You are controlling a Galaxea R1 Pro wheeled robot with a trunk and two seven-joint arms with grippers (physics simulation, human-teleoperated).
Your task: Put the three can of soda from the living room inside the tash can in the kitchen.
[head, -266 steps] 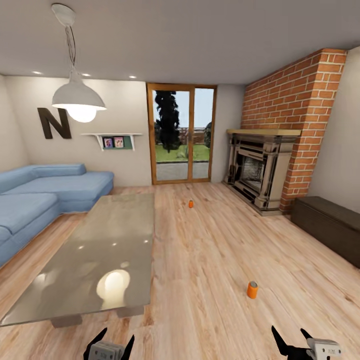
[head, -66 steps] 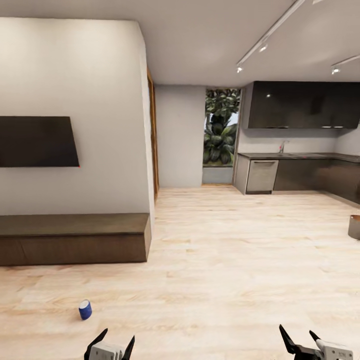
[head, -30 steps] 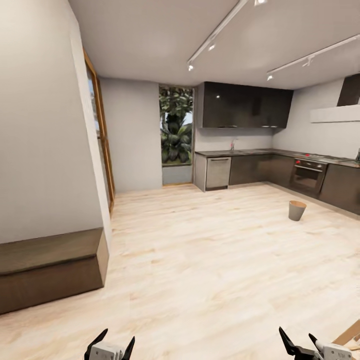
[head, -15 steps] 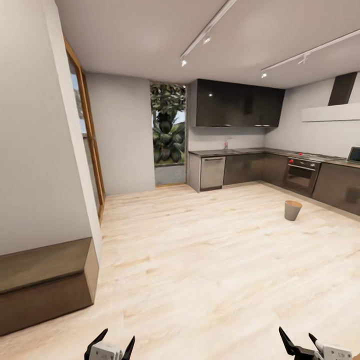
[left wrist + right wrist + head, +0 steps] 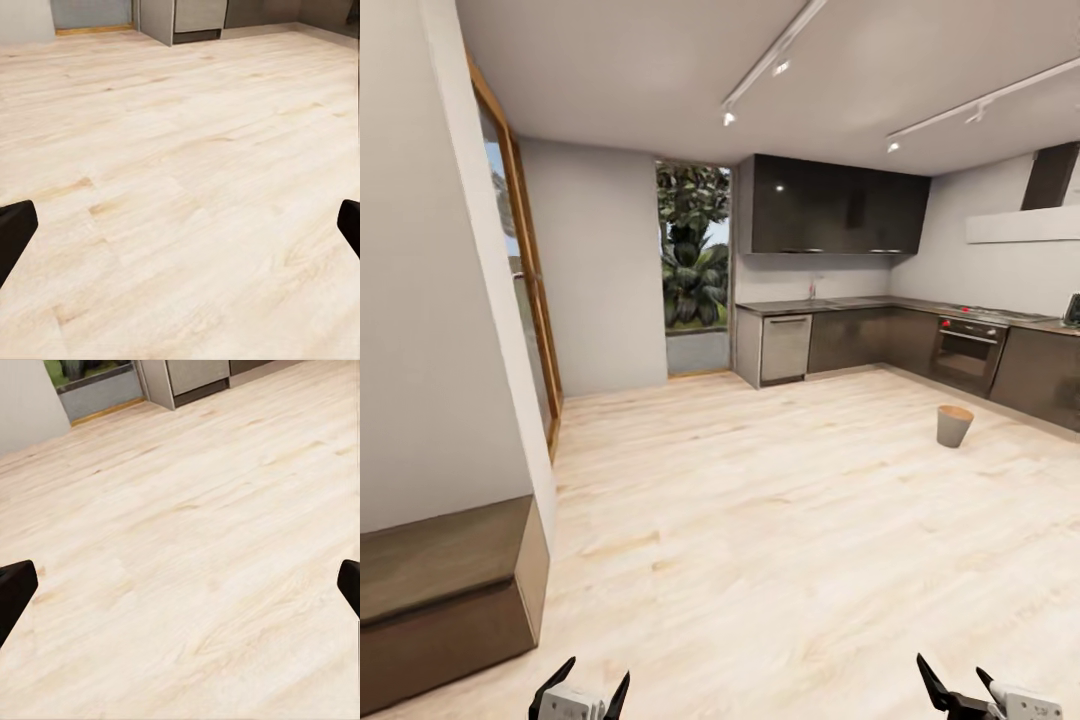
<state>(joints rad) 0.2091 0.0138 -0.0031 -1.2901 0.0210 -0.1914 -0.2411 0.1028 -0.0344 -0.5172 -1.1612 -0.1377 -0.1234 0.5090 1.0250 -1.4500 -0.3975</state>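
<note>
The tash can stands on the pale floor at the right, in front of the dark kitchen cabinets; it is pale grey outside with a brown inside. No can of soda is in view. My left gripper sits at the bottom edge of the head view, open and empty. My right gripper is at the bottom right, also open and empty. Both wrist views look at bare floor between dark fingertips.
A low dark wooden bench runs along the white wall at the left. A wood-framed glass door is beyond it. The built-in oven and a dishwasher line the far cabinets. Wide pale wood floor lies ahead.
The camera has turned from the living room, past the TV wall, to face the kitchen. In the last half second the view shifted slightly; both grippers stay open and empty.
</note>
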